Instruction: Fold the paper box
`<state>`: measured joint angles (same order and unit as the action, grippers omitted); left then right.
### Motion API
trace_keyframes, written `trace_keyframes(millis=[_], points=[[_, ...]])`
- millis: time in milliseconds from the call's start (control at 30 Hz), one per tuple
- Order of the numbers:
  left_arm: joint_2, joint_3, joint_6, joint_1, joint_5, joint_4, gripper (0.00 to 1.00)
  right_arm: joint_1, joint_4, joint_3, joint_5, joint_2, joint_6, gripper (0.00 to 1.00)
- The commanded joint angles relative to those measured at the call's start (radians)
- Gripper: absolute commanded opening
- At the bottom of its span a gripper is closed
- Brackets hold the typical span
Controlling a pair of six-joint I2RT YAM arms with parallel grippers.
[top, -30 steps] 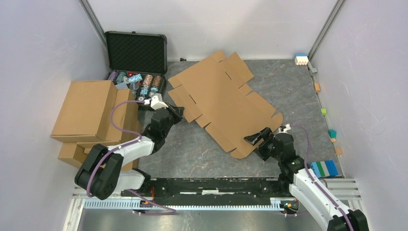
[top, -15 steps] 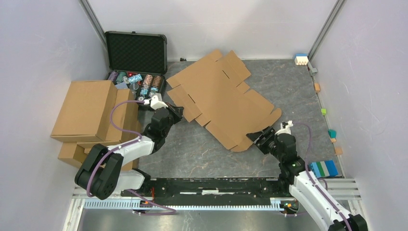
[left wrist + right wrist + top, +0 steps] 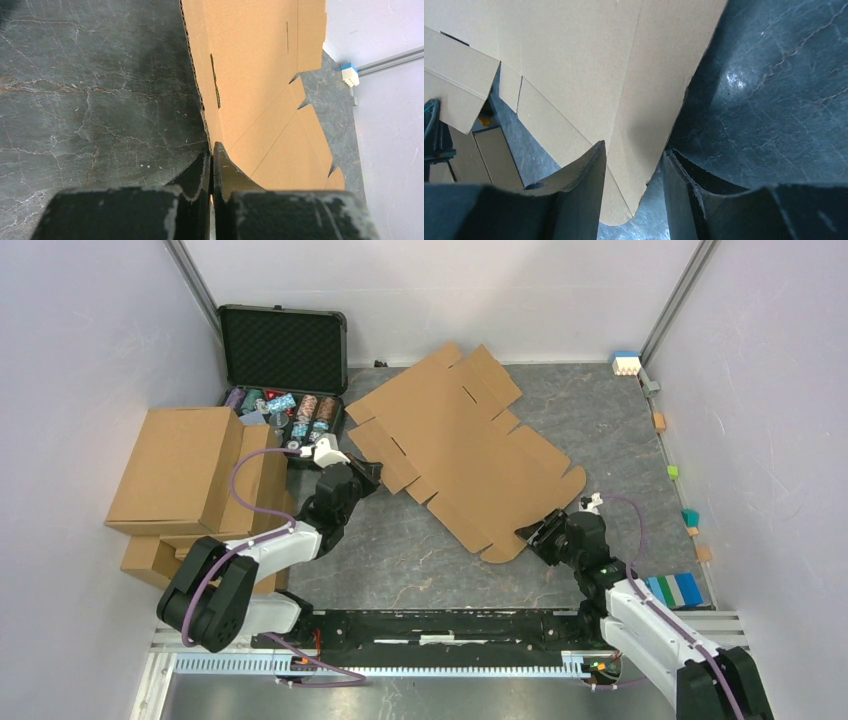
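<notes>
Top external view shows the paper box [image 3: 460, 455] as a flat die-cut cardboard sheet, unfolded, lying aslant across the middle of the dark worktop [image 3: 610, 430], its far flaps towards the back wall and a rounded flap nearest the right arm. The left end effector [image 3: 370, 474] sits at the sheet's left side, against the edge of a flap. From the left wrist, that end effector [image 3: 211, 150] has its fingers pressed together, the corrugated edge of the paper box [image 3: 260, 75] running straight into the line where they meet, so it is clamped on that edge; a shadow lies on the worktop beside the edge. The right end effector [image 3: 537, 532] is at the near right corner of the sheet. From the right wrist, this end effector [image 3: 633, 149] has its fingers apart, with the rounded flap tip of the paper box [image 3: 589, 65] between them and a gap showing beside the right finger. A black case [image 3: 283, 345] stands open at the far left, and stacked cartons [image 3: 180, 465] sit beside the left arm
</notes>
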<state>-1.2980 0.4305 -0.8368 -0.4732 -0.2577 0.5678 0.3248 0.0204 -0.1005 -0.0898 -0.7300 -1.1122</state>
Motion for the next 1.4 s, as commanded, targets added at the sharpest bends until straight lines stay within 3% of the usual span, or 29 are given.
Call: trace_keyframes(millis=[0, 133, 267, 333, 467, 567, 633, 833, 1033, 1167, 1367], points=[[-0.002, 0.037, 0.002, -0.004, 0.008, 0.012, 0.02, -0.009, -0.101, 0.024, 0.022, -0.040, -0.039, 0.48], [-0.006, 0.037, 0.005, -0.004, 0.002, 0.010, 0.02, -0.026, -0.115, 0.016, 0.027, -0.097, -0.003, 0.35], [-0.010, 0.038, 0.005, -0.004, -0.004, 0.002, 0.03, -0.037, -0.043, -0.053, 0.064, -0.090, 0.101, 0.09], [0.001, 0.038, -0.002, -0.004, -0.016, -0.012, 0.09, -0.040, 0.034, -0.112, 0.110, -0.074, 0.185, 0.00], [0.024, 0.039, 0.007, -0.004, -0.029, -0.041, 0.42, -0.047, 0.166, -0.242, 0.180, -0.072, 0.366, 0.00], [0.038, 0.066, 0.093, -0.004, 0.024, -0.072, 0.65, -0.048, 0.265, -0.351, 0.225, -0.088, 0.517, 0.00], [0.045, 0.084, 0.163, -0.004, 0.095, -0.075, 0.72, -0.048, 0.346, -0.418, 0.259, -0.102, 0.601, 0.00], [0.060, 0.094, 0.220, -0.005, 0.112, -0.095, 0.80, -0.048, 0.514, -0.569, 0.370, -0.114, 0.770, 0.00], [0.034, 0.111, 0.235, -0.005, 0.097, -0.120, 0.87, -0.047, 0.638, -0.640, 0.519, -0.084, 0.818, 0.00], [-0.054, 0.166, 0.206, 0.007, 0.088, -0.190, 0.91, -0.047, 0.653, -0.650, 0.509, -0.031, 0.865, 0.00], [-0.182, 0.217, 0.213, 0.044, 0.198, -0.158, 0.91, -0.047, 0.655, -0.667, 0.437, 0.032, 0.987, 0.00]])
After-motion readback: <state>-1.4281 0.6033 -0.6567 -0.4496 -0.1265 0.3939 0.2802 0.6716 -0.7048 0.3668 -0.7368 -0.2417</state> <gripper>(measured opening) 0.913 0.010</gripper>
